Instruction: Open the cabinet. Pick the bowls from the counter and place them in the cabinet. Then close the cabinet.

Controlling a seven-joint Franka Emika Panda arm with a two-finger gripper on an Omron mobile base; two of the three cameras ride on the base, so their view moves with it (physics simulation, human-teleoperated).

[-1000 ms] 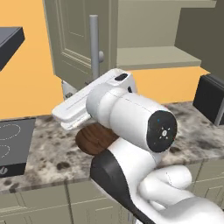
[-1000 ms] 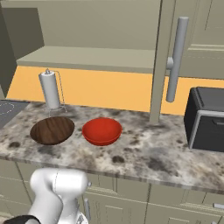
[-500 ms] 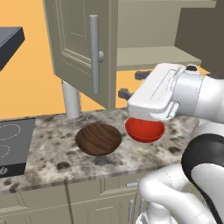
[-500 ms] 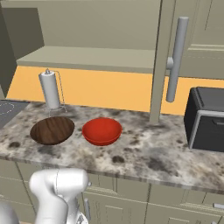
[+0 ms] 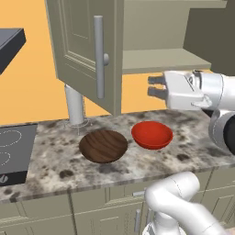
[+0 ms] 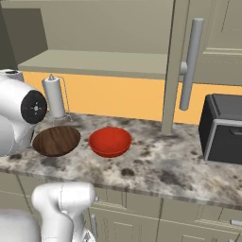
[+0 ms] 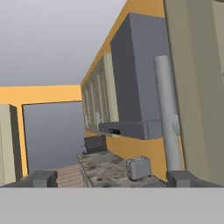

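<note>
From the left base view, the cabinet (image 5: 87,50) stands open, its left door swung out with the long bar handle facing the camera, and its inner shelf (image 5: 160,59) bare. The gripper (image 5: 156,86) hangs in the air just below that shelf, above and a little right of the red bowl (image 5: 152,135), pointing left; its two dark jaws look parted with nothing between them. The wood-grain bowl (image 5: 103,146) sits just left of the red one on the granite desk (image 5: 193,147), near a paper towel holder (image 5: 75,105). Opening looks done, and picking the first bowl is the step in hand. The next move calls for tipping the hand down and lowering onto a bowl rim.

From the right base view, both bowls lie empty and close together without touching, with a dark toaster oven (image 6: 222,128) well to their right.

The hand view looks along the kitchen wall, past the door's bar handle (image 7: 168,127).
</note>
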